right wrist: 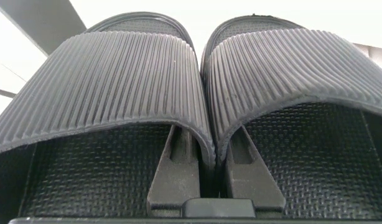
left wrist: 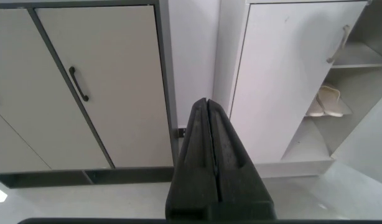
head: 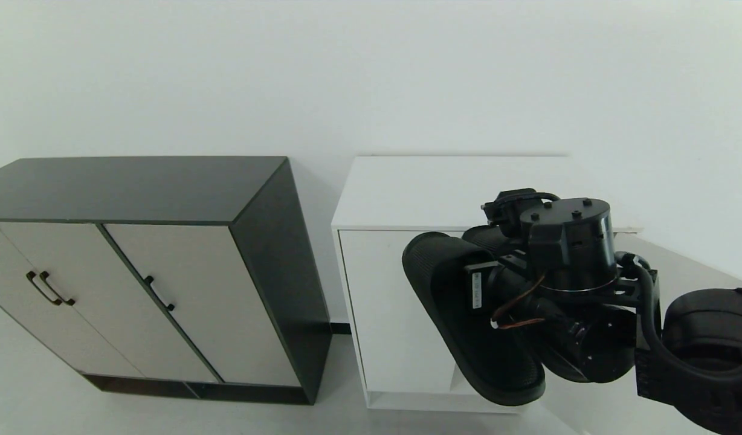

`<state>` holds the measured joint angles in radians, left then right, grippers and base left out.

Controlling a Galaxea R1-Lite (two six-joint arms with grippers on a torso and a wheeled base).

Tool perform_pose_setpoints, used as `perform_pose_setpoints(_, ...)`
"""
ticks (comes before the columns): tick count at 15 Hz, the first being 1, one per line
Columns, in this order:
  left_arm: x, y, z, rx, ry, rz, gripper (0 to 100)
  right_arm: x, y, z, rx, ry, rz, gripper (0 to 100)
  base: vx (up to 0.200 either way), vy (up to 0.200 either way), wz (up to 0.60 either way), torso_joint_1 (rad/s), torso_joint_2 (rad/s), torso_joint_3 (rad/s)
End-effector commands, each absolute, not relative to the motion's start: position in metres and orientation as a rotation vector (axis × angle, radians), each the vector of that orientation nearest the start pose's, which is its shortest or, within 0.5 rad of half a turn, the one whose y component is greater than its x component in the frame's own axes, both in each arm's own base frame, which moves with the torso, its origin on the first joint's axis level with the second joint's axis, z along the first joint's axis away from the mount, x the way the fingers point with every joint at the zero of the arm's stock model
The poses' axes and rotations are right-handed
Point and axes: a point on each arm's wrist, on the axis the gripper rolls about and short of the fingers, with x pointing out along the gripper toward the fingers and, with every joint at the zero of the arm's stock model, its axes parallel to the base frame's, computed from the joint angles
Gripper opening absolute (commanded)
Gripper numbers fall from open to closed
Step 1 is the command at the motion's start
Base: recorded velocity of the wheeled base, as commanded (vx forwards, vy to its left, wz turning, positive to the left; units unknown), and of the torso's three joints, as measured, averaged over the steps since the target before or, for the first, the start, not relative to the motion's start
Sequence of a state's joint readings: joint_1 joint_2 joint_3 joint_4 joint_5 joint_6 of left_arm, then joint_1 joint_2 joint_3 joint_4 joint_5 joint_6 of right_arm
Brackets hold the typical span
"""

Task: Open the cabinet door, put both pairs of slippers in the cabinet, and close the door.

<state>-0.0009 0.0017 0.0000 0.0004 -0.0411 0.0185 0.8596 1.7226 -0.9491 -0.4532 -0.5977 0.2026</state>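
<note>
The right claw (right wrist: 206,152) is clamped on the pair of black slippers (right wrist: 116,81). One finger goes under each ribbed strap, and the two inner strap edges are squeezed together between them. The slippers hang in the air in front of the white cabinet (head: 407,193), soles toward it. They look like light, bendy rubber. The ribbing should help the grip, but a pinch on the strap edges alone may let one slipper swing or slide out, so the carry calls for gentle moves. The left claw (left wrist: 208,112) is closed on nothing and is low, facing both cabinets. Its wrist view shows what the head view hides: the white cabinet's door (left wrist: 284,74) stands open, and a pale pair of slippers (left wrist: 328,102) already lies on a shelf (left wrist: 359,59) inside. The head view shows the dark cabinet (head: 135,187) just beside the white one.
</note>
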Motion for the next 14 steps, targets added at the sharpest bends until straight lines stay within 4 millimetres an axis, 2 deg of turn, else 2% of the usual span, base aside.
perform_pose_setpoints(1, -0.0227, -0.0009, 0.0755, 0.018, 0.001, -0.041, 0, 0.2159, 0.2324, 0.1956, -0.017, 0.268, 0.237, 0, 0.000, 0.000, 0.00, 0.000, 0.00, 0.000)
perform_pose_setpoints(9, -0.0227, -0.0009, 0.0755, 0.018, 0.001, -0.041, 0, 0.2154, 0.2318, 0.1935, -0.020, 0.269, 0.237, 0, 0.000, 0.000, 0.00, 0.000, 0.00, 0.000)
perform_pose_setpoints(14, -0.0227, -0.0009, 0.0755, 0.023, 0.001, -0.041, 0, 0.2138, 0.2322, 0.1914, -0.030, 0.274, 0.241, 0, 0.000, -0.200, 0.00, 0.002, 0.00, 0.003)
